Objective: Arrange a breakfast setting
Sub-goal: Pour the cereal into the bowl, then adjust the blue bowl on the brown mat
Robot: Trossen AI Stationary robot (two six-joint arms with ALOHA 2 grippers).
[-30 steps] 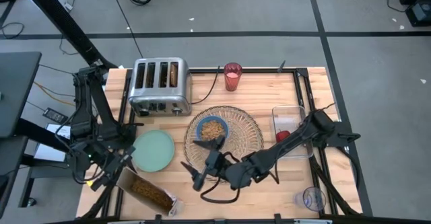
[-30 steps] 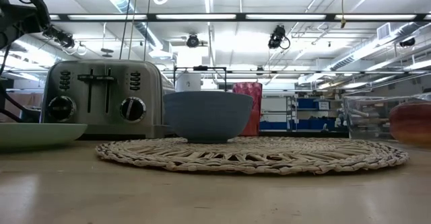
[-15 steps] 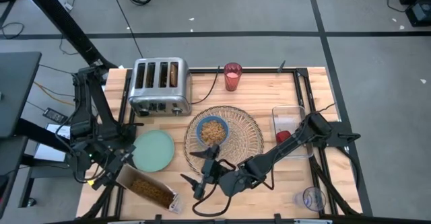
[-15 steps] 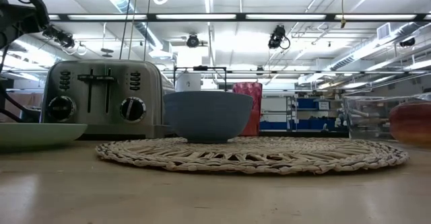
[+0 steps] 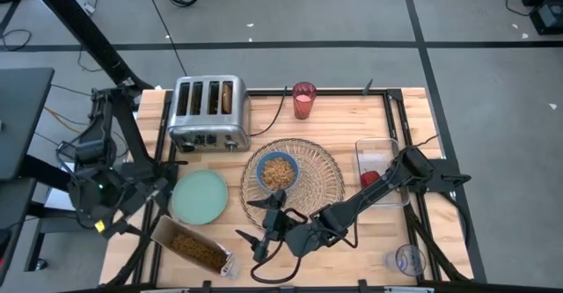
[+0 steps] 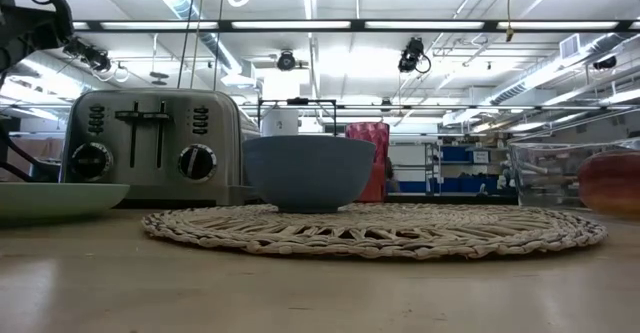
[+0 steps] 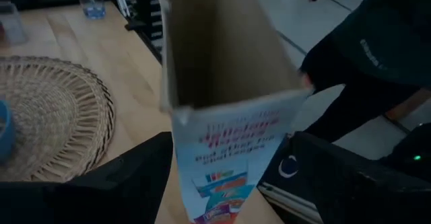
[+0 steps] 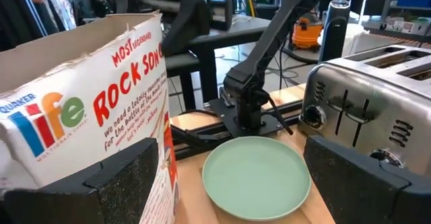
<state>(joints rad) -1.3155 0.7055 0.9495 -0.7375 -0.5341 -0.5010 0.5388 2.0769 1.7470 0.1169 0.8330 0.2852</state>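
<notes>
The blue bowl [image 5: 279, 172], with brown cereal in it, stands on the round wicker placemat [image 5: 324, 186]. The pale green plate [image 5: 200, 196] lies on the table left of the mat. The red cup [image 5: 303, 101] stands at the far edge. A cereal box [image 5: 192, 249] stands upright near the front left. My left gripper [image 7: 229, 158] is open, raised over the box's left end. My right gripper [image 5: 252, 223] is open and level between mat and box, pointing left. A small red fruit [image 5: 369, 178] lies in the clear tray [image 5: 383, 152].
The silver toaster [image 5: 208, 113] stands at the far left, a brown slice [image 5: 228, 96] in one slot. A clear glass [image 5: 405, 260] stands at the front right. A person in dark clothes [image 7: 377, 56] stands beyond the table's near edge. Bare wood lies between mat and front edge.
My left gripper has risen over the cereal box, which stays standing where it was. My right gripper has moved a little toward the near edge, off the mat's rim, then kept still.
</notes>
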